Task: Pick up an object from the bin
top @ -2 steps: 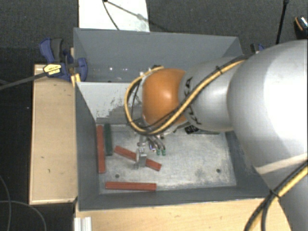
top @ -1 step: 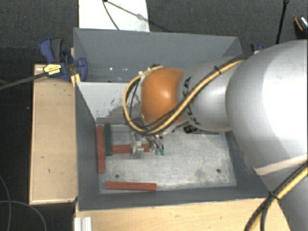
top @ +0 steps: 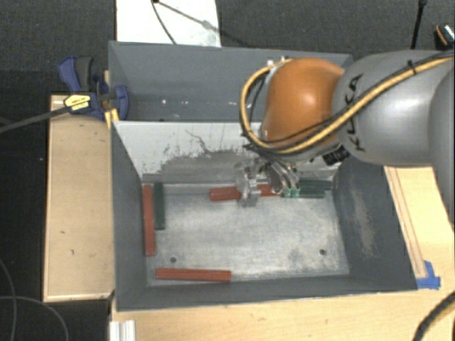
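Item: long flat red bar, lying crosswise, under gripper
Red bars: three
Dark green bars: two
Gripper grip: cannot tell

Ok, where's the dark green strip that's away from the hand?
In the camera view, the dark green strip lies at the left of the bin floor, lengthwise beside the long red bar against the left wall, far left of the hand.

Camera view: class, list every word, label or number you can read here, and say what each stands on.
"KUKA": black letters on the grey arm, beside its orange cover.
The bin and the red sticks in it carry no text that can be read.
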Robot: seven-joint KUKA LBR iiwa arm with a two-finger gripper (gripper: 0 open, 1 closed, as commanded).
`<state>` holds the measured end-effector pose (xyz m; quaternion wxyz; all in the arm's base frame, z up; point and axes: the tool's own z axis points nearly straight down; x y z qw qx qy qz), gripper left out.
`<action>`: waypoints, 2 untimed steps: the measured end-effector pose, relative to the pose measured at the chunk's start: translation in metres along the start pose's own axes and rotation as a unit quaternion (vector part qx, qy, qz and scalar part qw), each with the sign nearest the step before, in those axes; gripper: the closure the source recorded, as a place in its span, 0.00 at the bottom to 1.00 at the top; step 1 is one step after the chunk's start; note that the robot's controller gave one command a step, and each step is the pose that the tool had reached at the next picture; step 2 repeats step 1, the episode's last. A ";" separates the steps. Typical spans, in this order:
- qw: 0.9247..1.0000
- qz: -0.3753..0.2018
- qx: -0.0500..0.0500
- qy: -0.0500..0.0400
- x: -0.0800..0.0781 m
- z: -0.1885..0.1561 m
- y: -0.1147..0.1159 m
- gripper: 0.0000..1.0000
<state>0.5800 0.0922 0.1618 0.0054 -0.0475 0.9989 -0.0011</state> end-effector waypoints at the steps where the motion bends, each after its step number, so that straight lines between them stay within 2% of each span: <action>1: 1.000 -0.002 -0.002 0.001 0.016 -0.066 0.007 1.00; 2: 1.000 -0.002 -0.002 0.001 0.016 -0.066 0.007 1.00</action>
